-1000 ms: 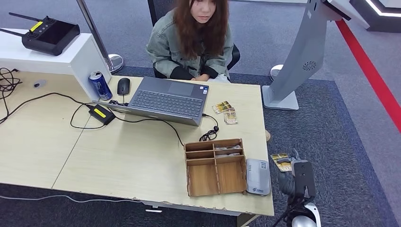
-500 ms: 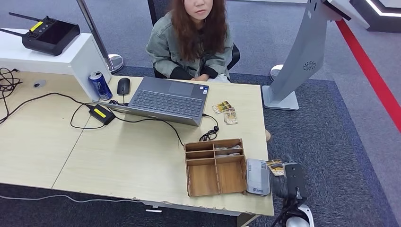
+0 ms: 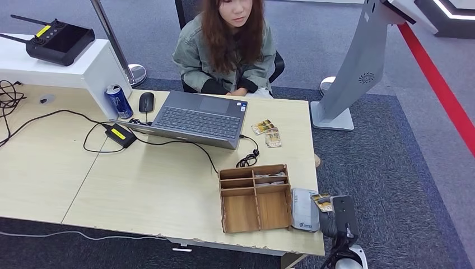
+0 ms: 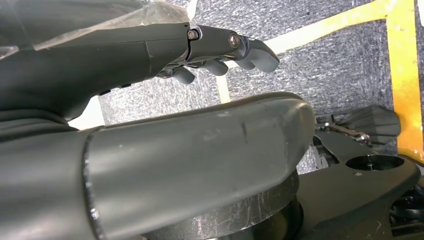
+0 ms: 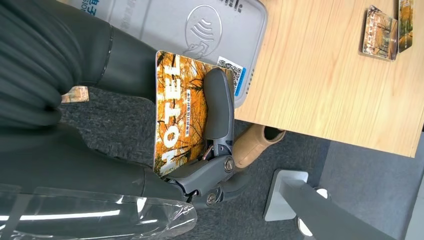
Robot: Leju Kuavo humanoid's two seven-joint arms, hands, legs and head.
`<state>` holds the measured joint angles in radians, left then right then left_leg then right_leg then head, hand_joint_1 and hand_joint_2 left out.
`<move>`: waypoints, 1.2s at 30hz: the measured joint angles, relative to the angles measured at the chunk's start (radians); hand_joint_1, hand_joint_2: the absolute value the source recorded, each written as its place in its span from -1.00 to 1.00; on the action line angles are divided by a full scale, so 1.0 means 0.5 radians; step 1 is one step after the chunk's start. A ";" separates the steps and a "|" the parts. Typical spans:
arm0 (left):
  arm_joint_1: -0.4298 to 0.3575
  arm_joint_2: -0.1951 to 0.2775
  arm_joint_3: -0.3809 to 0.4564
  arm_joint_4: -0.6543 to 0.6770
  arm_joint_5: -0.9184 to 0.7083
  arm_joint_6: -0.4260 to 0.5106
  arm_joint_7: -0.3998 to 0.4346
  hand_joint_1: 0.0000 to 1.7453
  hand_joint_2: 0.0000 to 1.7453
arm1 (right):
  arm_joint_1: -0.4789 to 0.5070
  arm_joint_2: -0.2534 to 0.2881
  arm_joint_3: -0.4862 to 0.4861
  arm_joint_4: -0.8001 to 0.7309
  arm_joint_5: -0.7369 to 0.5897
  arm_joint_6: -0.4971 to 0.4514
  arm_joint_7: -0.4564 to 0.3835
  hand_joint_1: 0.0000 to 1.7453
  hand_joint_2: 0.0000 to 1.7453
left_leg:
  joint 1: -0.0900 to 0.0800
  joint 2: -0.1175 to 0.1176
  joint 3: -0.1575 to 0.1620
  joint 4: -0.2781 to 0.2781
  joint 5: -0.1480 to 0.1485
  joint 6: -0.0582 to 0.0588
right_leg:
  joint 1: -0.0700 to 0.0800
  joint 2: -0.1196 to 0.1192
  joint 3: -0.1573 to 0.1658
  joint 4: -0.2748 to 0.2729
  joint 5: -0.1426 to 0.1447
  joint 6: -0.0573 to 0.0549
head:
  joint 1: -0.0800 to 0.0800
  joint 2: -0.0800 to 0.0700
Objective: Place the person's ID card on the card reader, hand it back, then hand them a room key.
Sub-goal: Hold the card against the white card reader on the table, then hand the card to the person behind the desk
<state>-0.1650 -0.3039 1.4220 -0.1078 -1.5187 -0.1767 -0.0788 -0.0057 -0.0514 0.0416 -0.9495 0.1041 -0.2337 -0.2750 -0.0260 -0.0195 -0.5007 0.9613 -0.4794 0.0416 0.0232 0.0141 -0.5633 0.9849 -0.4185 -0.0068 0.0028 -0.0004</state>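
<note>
Item: hotel card (image 5: 176,110), thin, stiff, light, probably slick-faced; I hold it pinched flat across its middle in my right hand (image 5: 165,130), its far end just over the card reader (image 5: 200,30); edge-pinching risks slippage.

card reader (image 5: 200,30) cut by frame edge — print on it unreadable, card (image 5: 180,115) partly under fingers (image 5: 218,105)

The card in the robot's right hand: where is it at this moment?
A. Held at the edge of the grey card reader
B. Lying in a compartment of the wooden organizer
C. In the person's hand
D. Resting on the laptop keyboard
A: the right hand grips the orange card, whose corner overlaps the grey card reader at the table's edge.
</note>
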 joint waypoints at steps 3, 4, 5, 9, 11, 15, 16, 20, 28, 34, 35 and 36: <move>0.000 0.001 0.001 0.000 0.000 -0.002 -0.004 -1.00 -1.00 | 0.000 0.000 0.000 0.001 0.001 0.000 0.001 1.00 1.00 | 0.000 0.000 0.000 0.000 0.000 0.000 | 0.000 0.000 0.000 0.000 0.000 0.000 | 0.000 0.000; 0.000 0.001 0.001 0.000 0.000 -0.004 -0.004 -1.00 -1.00 | 0.000 -0.001 0.000 0.000 0.001 -0.001 0.001 1.00 1.00 | 0.000 0.000 0.000 0.000 0.000 0.000 | 0.000 0.000 0.000 0.000 0.000 0.000 | 0.000 0.000; 0.000 0.001 0.002 0.000 0.000 -0.006 -0.005 -1.00 -1.00 | 0.000 -0.002 0.000 -0.001 0.001 -0.002 0.002 1.00 1.00 | 0.000 0.000 0.000 0.000 0.000 0.000 | 0.000 0.000 0.000 0.000 0.000 0.000 | 0.000 0.000; 0.000 0.001 0.002 0.000 -0.004 -0.009 -0.005 -1.00 -1.00 | 0.000 -0.011 -0.012 -0.027 0.010 -0.023 0.025 1.00 1.00 | 0.000 0.000 0.000 0.000 0.000 0.000 | 0.000 0.000 0.000 0.000 0.000 0.000 | 0.000 0.000; 0.001 0.001 0.002 -0.001 -0.006 -0.009 -0.005 -1.00 -1.00 | 0.000 -0.025 -0.026 -0.088 0.032 -0.040 0.067 1.00 1.00 | 0.000 0.000 0.000 0.000 0.000 0.000 | 0.000 0.000 0.000 0.000 0.000 0.000 | 0.000 0.000; 0.002 0.002 0.002 -0.001 -0.010 -0.013 -0.002 -1.00 -1.00 | -0.007 -0.082 -0.051 -0.344 0.121 -0.059 0.256 1.00 1.00 | -0.001 0.000 0.000 0.000 0.000 0.000 | -0.001 0.000 0.001 0.000 0.000 0.000 | 0.000 0.000; 0.002 0.003 0.002 -0.001 -0.011 -0.016 0.000 -1.00 -1.00 | -0.013 -0.099 -0.056 -0.430 0.147 -0.057 0.315 1.00 1.00 | -0.001 0.000 0.000 0.000 0.000 0.000 | -0.001 0.000 0.001 0.000 0.000 0.000 | 0.000 0.000; 0.004 0.006 0.001 -0.001 -0.011 -0.030 0.006 -1.00 -1.00 | -0.080 -0.167 -0.080 -0.799 0.252 -0.026 0.513 1.00 1.00 | -0.001 0.000 0.001 0.000 0.000 0.000 | -0.001 0.000 0.001 0.000 0.001 0.001 | 0.000 0.000; 0.005 0.007 -0.032 -0.001 -0.011 -0.046 0.037 -1.00 -1.00 | -0.400 -0.198 0.003 -1.312 0.559 0.090 0.782 1.00 1.00 | 0.000 0.000 0.001 0.000 0.002 -0.001 | -0.001 0.000 0.002 0.002 0.001 0.000 | 0.000 0.000; 0.006 0.007 -0.107 -0.001 -0.011 -0.058 0.067 -1.00 -1.00 | -0.739 -0.151 0.208 -1.344 0.595 0.137 0.872 1.00 1.00 | -0.001 0.000 -0.002 0.000 0.004 -0.003 | -0.002 0.001 -0.001 0.005 0.003 -0.001 | 0.000 0.000; 0.006 0.008 -0.126 -0.001 -0.011 -0.060 0.075 -1.00 -1.00 | -0.817 -0.132 0.256 -1.320 0.586 0.141 0.879 1.00 1.00 | -0.001 0.001 -0.002 0.000 0.004 -0.003 | -0.002 0.003 -0.002 0.005 0.004 -0.002 | 0.000 0.000; 0.004 0.008 -0.145 -0.001 -0.011 -0.060 0.081 -1.00 -1.00 | -0.894 -0.110 0.305 -1.287 0.577 0.140 0.879 1.00 1.00 | -0.001 0.001 -0.002 0.000 0.004 -0.004 | -0.001 0.004 -0.003 0.005 0.004 -0.002 | 0.000 0.000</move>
<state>-0.1628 -0.2999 1.3498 -0.1083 -1.5241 -0.2070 -0.0383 -0.4528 -0.1064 0.1940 -1.5931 0.3924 -0.1638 0.1645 -0.0263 -0.0188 -0.5016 0.9614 -0.4773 0.0398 0.0225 0.0158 -0.5646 0.9877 -0.4165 -0.0076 0.0027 -0.0004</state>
